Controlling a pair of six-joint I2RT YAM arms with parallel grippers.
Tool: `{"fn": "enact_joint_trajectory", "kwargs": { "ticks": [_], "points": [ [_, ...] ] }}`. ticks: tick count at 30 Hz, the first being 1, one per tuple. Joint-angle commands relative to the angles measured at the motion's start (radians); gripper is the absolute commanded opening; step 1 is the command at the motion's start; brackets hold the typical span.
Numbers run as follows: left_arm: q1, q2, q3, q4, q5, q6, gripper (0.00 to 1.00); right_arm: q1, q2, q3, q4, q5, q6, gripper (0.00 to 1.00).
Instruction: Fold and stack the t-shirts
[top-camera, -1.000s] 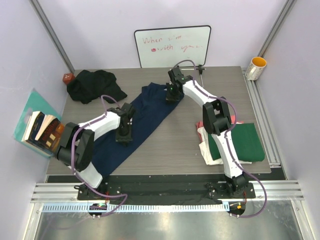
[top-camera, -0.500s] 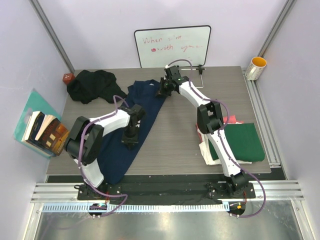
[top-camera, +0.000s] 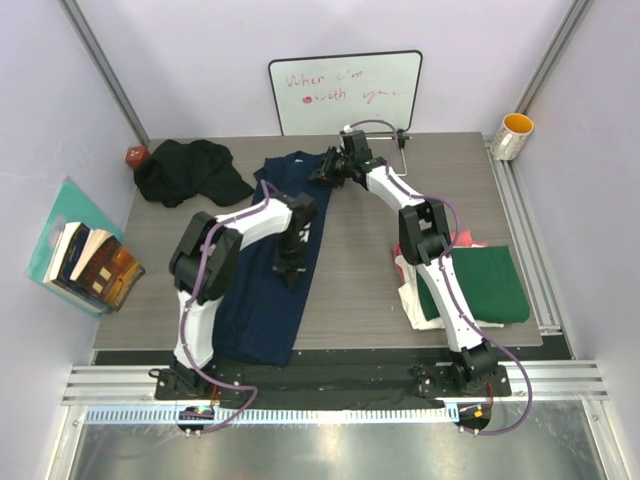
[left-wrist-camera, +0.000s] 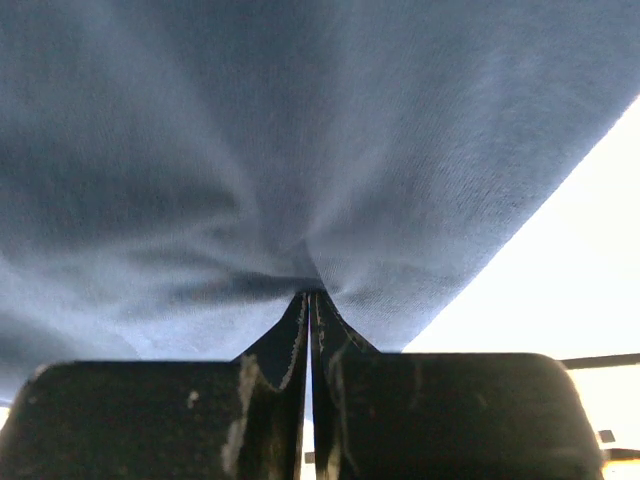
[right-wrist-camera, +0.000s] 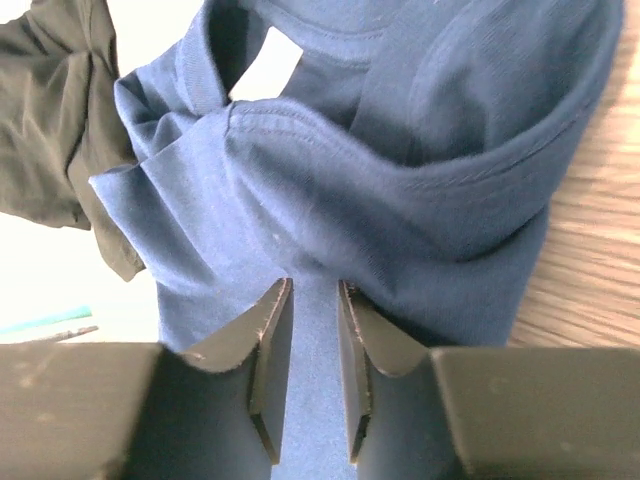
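The navy blue t-shirt lies stretched from the far middle of the table down to its near edge. My left gripper is shut on the shirt's right edge; in the left wrist view navy cloth is pinched between the closed jaws. My right gripper is opening and has let go of the shirt's shoulder by the collar; in the right wrist view navy cloth lies loose beneath the parted jaws. The black t-shirt lies crumpled at the far left. The folded dark green t-shirt lies on the cream-white one and the pink-red one at the right.
A whiteboard with red writing leans on the back wall. A yellow-rimmed mug stands at the far right. Books lie off the table's left edge, and a small red thing sits in the far left corner.
The navy shirt has swung from a diagonal to nearly straight towards the near edge. My left gripper moved right with the cloth; my right gripper moved slightly left at the collar.
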Motion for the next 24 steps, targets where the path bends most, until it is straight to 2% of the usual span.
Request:
{"fn": "enact_joint_trajectory", "kwargs": {
  "ticks": [1, 2, 8, 11, 15, 19, 24],
  "points": [
    [-0.010, 0.188, 0.193, 0.138, 0.000, -0.004, 0.00, -0.038, -0.141, -0.120, 0.063, 0.071, -0.068, 0.34],
    [-0.010, 0.212, 0.279, 0.117, 0.006, -0.005, 0.00, -0.044, -0.169, -0.164, 0.081, 0.057, -0.064, 0.35],
    [-0.007, 0.382, 0.567, 0.048, 0.009, -0.043, 0.00, -0.090, -0.339, -0.278, 0.083, -0.038, -0.051, 0.37],
    [-0.007, 0.401, 0.647, 0.011, 0.013, -0.047, 0.00, -0.102, -0.411, -0.313, 0.081, -0.038, -0.074, 0.38],
    [-0.007, 0.307, 0.539, 0.044, 0.020, -0.043, 0.01, -0.120, -0.427, -0.278, 0.083, -0.050, -0.065, 0.41],
    [-0.009, 0.210, 0.354, 0.119, 0.081, -0.050, 0.01, -0.130, -0.430, -0.226, 0.083, -0.096, -0.029, 0.41],
    [-0.010, 0.138, 0.267, 0.124, 0.107, -0.034, 0.00, -0.130, -0.472, -0.273, 0.084, -0.113, -0.019, 0.41]
  ]
}}
